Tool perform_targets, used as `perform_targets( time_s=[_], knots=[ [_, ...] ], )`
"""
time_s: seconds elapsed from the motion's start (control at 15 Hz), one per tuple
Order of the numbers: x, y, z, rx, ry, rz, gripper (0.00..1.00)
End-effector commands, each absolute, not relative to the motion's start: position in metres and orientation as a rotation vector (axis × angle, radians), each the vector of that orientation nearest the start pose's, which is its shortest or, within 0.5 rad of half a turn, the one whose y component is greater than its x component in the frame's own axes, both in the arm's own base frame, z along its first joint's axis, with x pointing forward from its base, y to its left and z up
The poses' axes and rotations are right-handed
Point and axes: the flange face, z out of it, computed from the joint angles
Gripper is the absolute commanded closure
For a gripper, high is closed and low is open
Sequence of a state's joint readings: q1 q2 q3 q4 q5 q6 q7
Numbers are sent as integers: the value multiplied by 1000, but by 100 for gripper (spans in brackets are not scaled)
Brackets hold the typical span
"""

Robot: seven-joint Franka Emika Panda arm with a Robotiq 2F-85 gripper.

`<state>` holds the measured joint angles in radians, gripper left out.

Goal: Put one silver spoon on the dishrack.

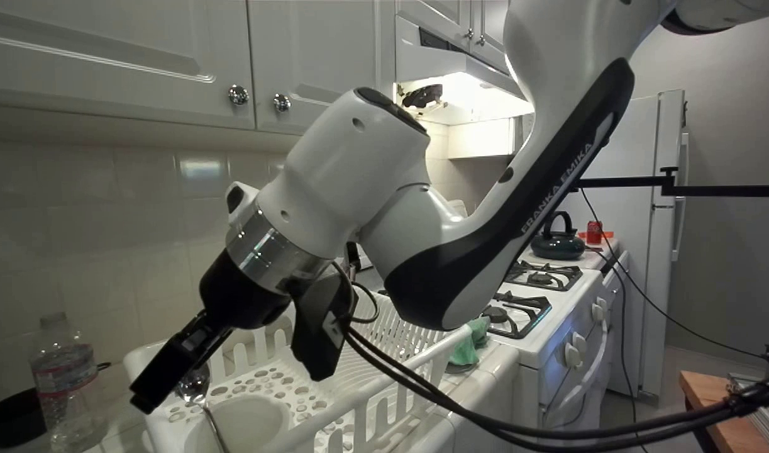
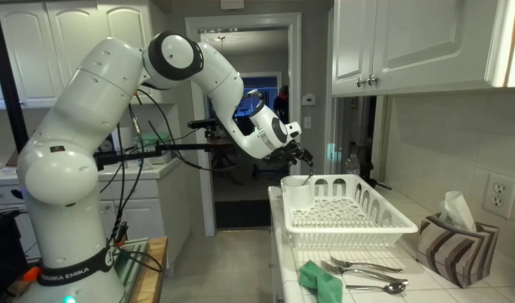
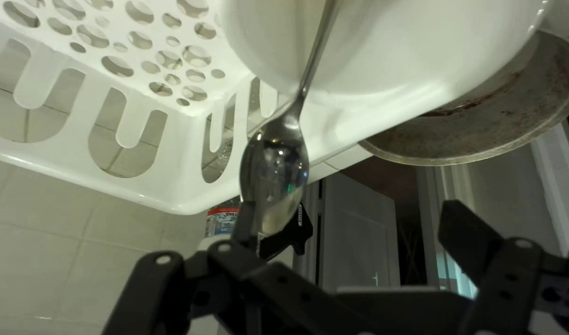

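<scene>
One silver spoon (image 3: 277,158) stands aslant in the white plastic cutlery cup (image 2: 298,197) at a corner of the white dishrack (image 2: 354,230), oval bowl uppermost and thin handle running down into the cup. Right by that bowl is the Robotiq gripper (image 3: 351,218), its black fingers spread wide apart. In the wrist view the spoon sits to one side of the gap rather than in the middle: its bowl comes right beside the finger (image 3: 245,232) at picture left, whose tip overlaps the bowl's edge, while the opposite finger (image 3: 465,237) stands well apart from it. Whether the nearer finger touches the metal I cannot tell. In an exterior view the fingertips (image 2: 308,158) point downward at the top of the spoon; in an exterior view the bowl (image 1: 194,382) shows just beside the gripper, partly hidden by it.

On the tiled countertop (image 2: 428,294), near the end of the rack away from the cup, lie two forks (image 2: 364,265) and, next to them, a second spoon (image 2: 388,288). A green cloth (image 2: 324,282) is bunched close by, and a striped tissue box (image 2: 457,248) stands nearer the wall. Past the rack's cup end is a clear plastic bottle (image 1: 63,377).
</scene>
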<state>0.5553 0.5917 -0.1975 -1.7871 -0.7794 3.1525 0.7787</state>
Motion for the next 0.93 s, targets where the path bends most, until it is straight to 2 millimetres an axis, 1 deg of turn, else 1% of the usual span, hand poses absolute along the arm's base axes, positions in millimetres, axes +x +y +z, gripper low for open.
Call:
perform_targets(
  time_s=[0.0,0.07,0.2,0.33,0.53,0.6,0.87],
  knots=[
    [601,310,316,-2850,-569,-1078,0],
    [600,309,321,-2857,-555,-1060,0],
    [599,307,336,-2869,-501,-1037,0],
    [600,304,351,-2887,-441,-1041,0],
    [596,298,369,-2897,-400,-1030,0],
    [595,294,375,-2906,-355,-1030,0],
    [591,285,389,-2892,-193,-995,0]
  ],
)
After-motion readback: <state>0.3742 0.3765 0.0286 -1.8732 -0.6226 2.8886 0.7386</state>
